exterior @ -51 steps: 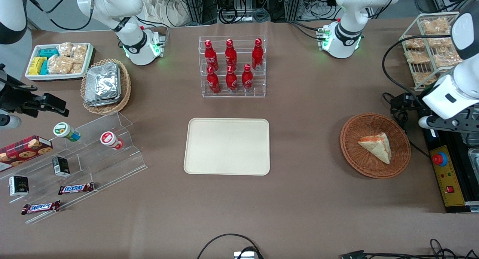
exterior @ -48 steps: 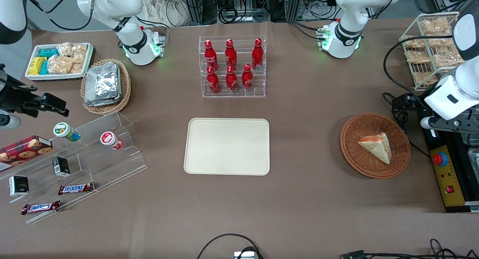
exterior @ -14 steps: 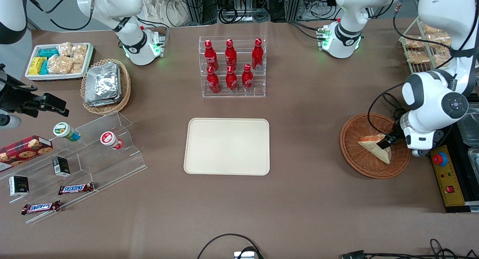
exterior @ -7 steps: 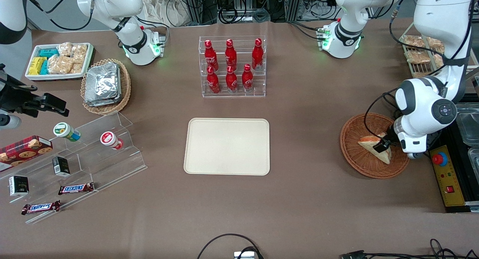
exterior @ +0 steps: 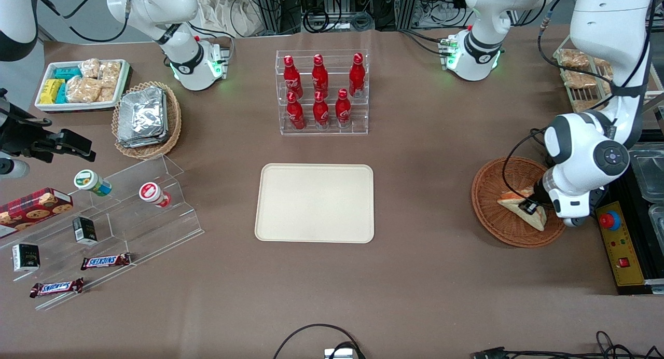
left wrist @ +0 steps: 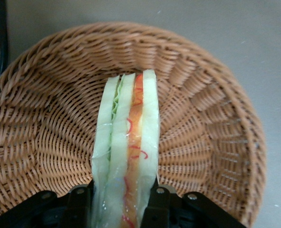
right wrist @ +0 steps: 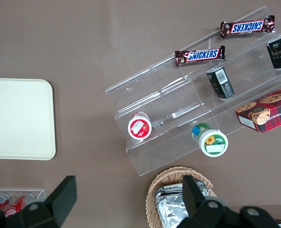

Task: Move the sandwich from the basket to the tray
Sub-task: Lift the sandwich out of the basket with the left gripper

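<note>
Toward the working arm's end of the desk, the basket [exterior: 499,221] sits on the brown top with the sandwich [exterior: 511,199] still inside it, standing on edge against the wicker. The gripper [exterior: 530,207] is down in the basket, its two fingers [left wrist: 78,202] pressed against either bread face of the sandwich, closed on it. The tray [exterior: 314,203] lies flat near the middle of the desk, well apart from the basket. Farther from the camera stands a clear rack of red bottles [exterior: 321,92]
</note>
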Robot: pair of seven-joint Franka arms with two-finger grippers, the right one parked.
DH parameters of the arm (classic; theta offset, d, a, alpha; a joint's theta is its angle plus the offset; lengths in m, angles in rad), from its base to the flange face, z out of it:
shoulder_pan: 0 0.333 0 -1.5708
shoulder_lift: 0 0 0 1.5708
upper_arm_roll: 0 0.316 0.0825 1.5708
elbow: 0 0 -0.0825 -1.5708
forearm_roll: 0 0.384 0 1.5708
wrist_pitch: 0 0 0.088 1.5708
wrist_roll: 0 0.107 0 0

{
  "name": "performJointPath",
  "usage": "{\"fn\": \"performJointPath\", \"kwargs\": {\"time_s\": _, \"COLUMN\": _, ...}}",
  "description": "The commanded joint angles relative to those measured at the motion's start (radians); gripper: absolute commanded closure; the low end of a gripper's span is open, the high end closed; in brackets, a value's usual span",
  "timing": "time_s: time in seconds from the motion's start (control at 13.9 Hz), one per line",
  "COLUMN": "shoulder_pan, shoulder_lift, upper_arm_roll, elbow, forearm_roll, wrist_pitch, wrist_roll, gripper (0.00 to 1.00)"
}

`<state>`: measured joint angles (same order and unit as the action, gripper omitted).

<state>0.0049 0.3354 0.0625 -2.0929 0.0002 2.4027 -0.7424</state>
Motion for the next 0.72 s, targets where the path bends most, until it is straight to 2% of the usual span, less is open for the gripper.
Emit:
{"fn": "performJointPath", "kwargs": {"time_s": 0.0, "shoulder_pan": -0.003, "shoulder_lift": -0.016, "upper_arm_roll": -0.012, "elbow": 0.088, "forearm_roll": 0.007, "wrist_pitch": -0.146, "wrist_roll": 0.007, "gripper": 1.0}}
{"fn": "performJointPath", "kwargs": {"time_s": 0.29, "shoulder_pan": -0.005, "shoulder_lift": -0.048, "upper_arm_roll": -0.056, "elbow": 0.238, "forearm_roll": 0.007, "wrist_pitch": -0.394, "wrist_roll": 0.076, "gripper": 1.0}}
{"fn": "performJointPath", "kwargs": {"time_s": 0.51, "shoulder_pan": -0.008, "shoulder_lift": -0.047, "upper_arm_roll": -0.168, "elbow": 0.396, "forearm_roll": 0.009, "wrist_pitch": -0.6, "wrist_roll": 0.098, "gripper": 1.0}}
{"fn": "performJointPath", "kwargs": {"time_s": 0.65, "shoulder_pan": -0.032, "shoulder_lift": -0.042, "upper_arm_roll": -0.236, "elbow": 0.465, "forearm_roll": 0.02, "wrist_pitch": -0.661, "wrist_roll": 0.109, "gripper": 1.0}}
